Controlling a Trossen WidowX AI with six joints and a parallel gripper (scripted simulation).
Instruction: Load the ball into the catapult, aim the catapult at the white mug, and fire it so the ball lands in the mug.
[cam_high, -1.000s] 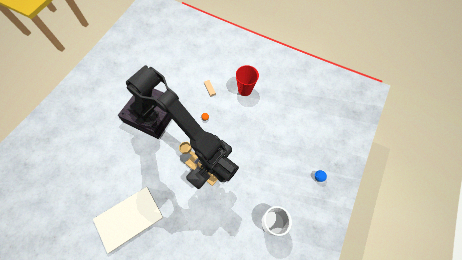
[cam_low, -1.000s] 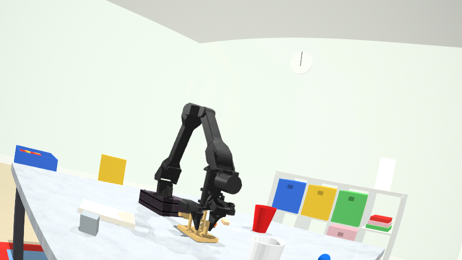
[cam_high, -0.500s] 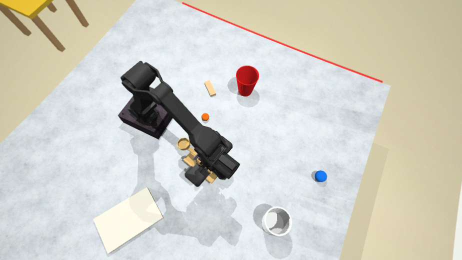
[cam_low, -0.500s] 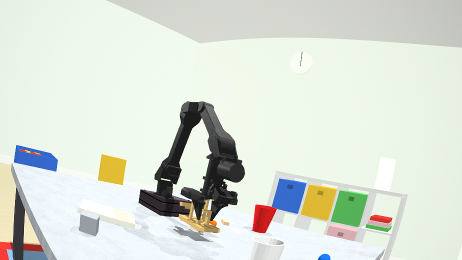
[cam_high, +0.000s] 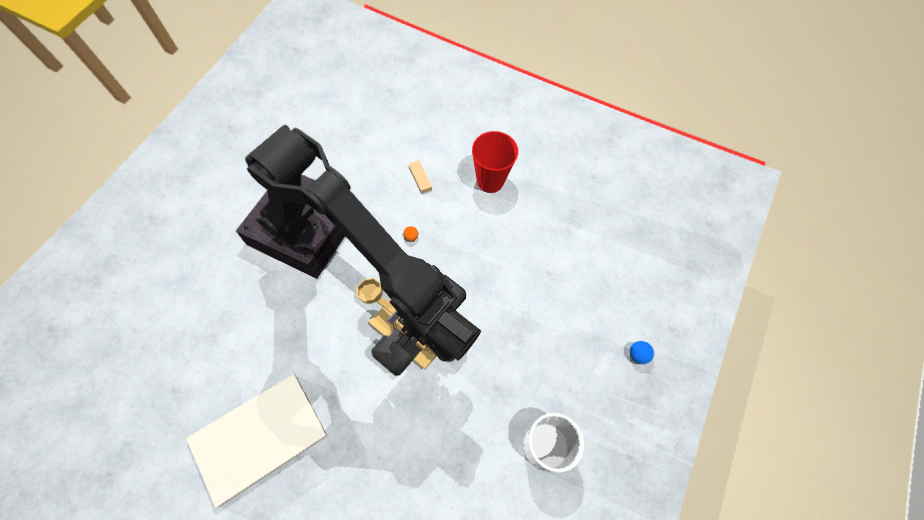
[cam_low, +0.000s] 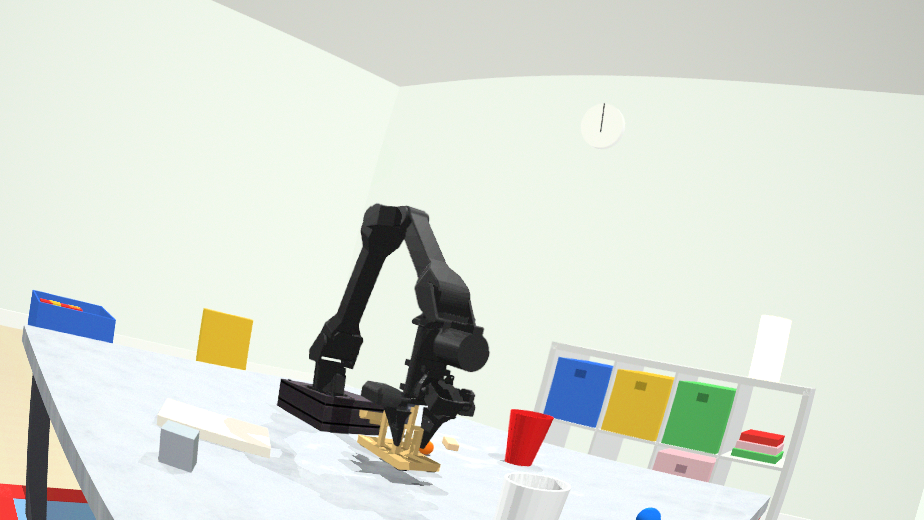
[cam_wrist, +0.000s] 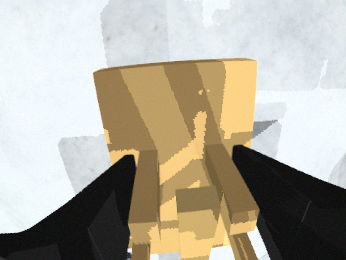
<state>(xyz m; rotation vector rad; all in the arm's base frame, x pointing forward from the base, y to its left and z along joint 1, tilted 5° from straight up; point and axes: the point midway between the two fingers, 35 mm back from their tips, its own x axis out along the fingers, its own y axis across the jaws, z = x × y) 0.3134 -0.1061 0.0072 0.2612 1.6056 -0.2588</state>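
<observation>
The gripper (cam_high: 411, 349) (cam_low: 411, 444) (cam_wrist: 184, 158) is closed on the upright frame of the wooden catapult (cam_high: 382, 324) (cam_low: 391, 450) (cam_wrist: 240, 95), one finger bearing on each outer side. The catapult appears level, with its base lifted a little off the table. Its cup (cam_high: 369, 291) holds no ball and lies on the side toward the arm's base (cam_high: 249, 236) (cam_low: 289, 404).

Two candidates for the ball are noted. The orange ball (cam_high: 410, 234) (cam_low: 426, 446) lies on the table (cam_high: 569, 258) (cam_low: 310, 481), near the cup but outside it. The blue ball (cam_high: 641, 352) (cam_low: 648, 514) lies well apart, off to one side of the white mug (cam_high: 555, 442) (cam_low: 534, 496). The orange one, being small and near, is judged the likelier load.

The step in hand is judged to be aiming; loading and firing remain.

Principal hazards: the hold is on the uprights only, so a fast swing of the wrist could twist the base within the fingers and spoil the line to the mug. Pressing down while turning could make the base drag or tip. Releasing unevenly could nudge the aim off after it is set. Later, a fingertip catching the throwing arm during loading could shift the catapult or spill the ball. The red cup (cam_high: 494, 161) (cam_low: 528, 437) stands well aside and seems a minor risk.
</observation>
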